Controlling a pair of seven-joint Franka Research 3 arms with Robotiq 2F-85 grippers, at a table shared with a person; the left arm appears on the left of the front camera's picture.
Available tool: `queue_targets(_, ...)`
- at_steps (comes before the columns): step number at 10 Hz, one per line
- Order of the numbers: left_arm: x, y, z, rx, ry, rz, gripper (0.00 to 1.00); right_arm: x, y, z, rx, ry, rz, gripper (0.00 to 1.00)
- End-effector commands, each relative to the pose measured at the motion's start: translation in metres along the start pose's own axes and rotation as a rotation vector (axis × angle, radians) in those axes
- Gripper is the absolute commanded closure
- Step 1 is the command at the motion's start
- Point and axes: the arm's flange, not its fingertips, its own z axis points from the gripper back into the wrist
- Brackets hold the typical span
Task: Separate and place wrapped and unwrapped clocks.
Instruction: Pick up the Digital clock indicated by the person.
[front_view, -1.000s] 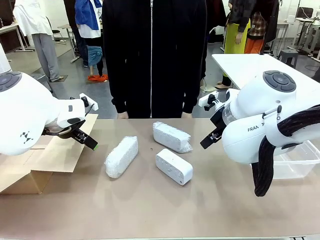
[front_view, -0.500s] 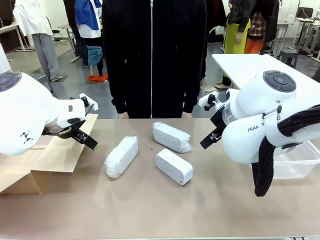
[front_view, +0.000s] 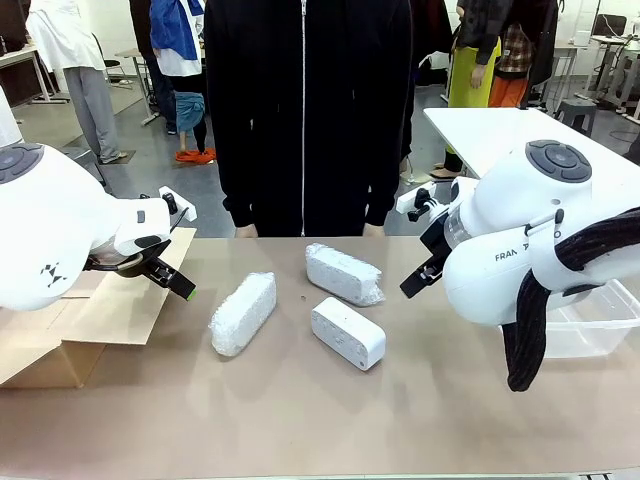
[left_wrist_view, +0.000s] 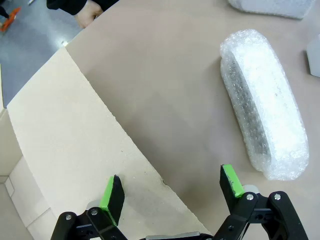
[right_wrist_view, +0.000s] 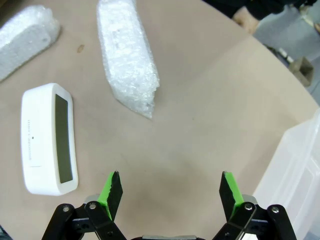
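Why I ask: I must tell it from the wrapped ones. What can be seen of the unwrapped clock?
The unwrapped clock is a smooth, glossy white rounded block, plastic by its look, with a grey oblong window on one long face and small dark dots on another. It lies flat and slanted on the brown table; nothing else touches it.

Slight shift of right arm (front_view: 520, 235)

Bare white clock (front_view: 348, 333) sits mid-desk (front_view: 300, 420). One wrapped bundle (front_view: 243, 313) lies at its nine o'clock, the other (front_view: 344, 273) at twelve. Left gripper (front_view: 166, 278) hovers over the cardboard box (front_view: 90, 320), and right gripper (front_view: 418, 273) hangs at three o'clock.
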Motion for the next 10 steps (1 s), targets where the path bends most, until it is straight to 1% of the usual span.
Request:
queue_targets(1,0.004,0.006,0.028,0.044,-0.030,-0.024,0.00,0.008,-0.022,0.035,0.135,-0.018,0.092,0.00)
queue_targets(2,0.003,0.012,0.052,0.023,-0.040,-0.046,0.00,0.010,-0.035,0.064,0.158,-0.047,0.130,0.00)
queue_targets(3,-0.002,0.017,0.080,-0.001,-0.047,-0.063,0.00,0.009,-0.044,0.085,0.158,-0.055,0.160,0.00)
queue_targets(4,-0.009,0.021,0.108,-0.046,-0.056,-0.090,0.00,0.007,-0.053,0.108,0.152,-0.062,0.188,0.00)
queue_targets(5,-0.018,0.023,0.128,-0.098,-0.069,-0.114,0.00,0.002,-0.060,0.125,0.171,-0.092,0.204,0.00)
queue_targets(7,-0.037,0.030,0.159,-0.185,-0.112,-0.168,0.00,-0.012,-0.064,0.156,0.247,-0.171,0.231,0.00)
queue_targets(8,-0.048,0.032,0.171,-0.211,-0.127,-0.188,0.00,-0.019,-0.062,0.168,0.253,-0.190,0.221,0.00)
queue_targets(9,-0.058,0.034,0.179,-0.244,-0.147,-0.207,0.00,-0.022,-0.059,0.174,0.236,-0.216,0.192,0.00)
queue_targets(10,-0.066,0.033,0.185,-0.263,-0.151,-0.228,0.00,-0.024,-0.056,0.179,0.245,-0.239,0.186,0.00)
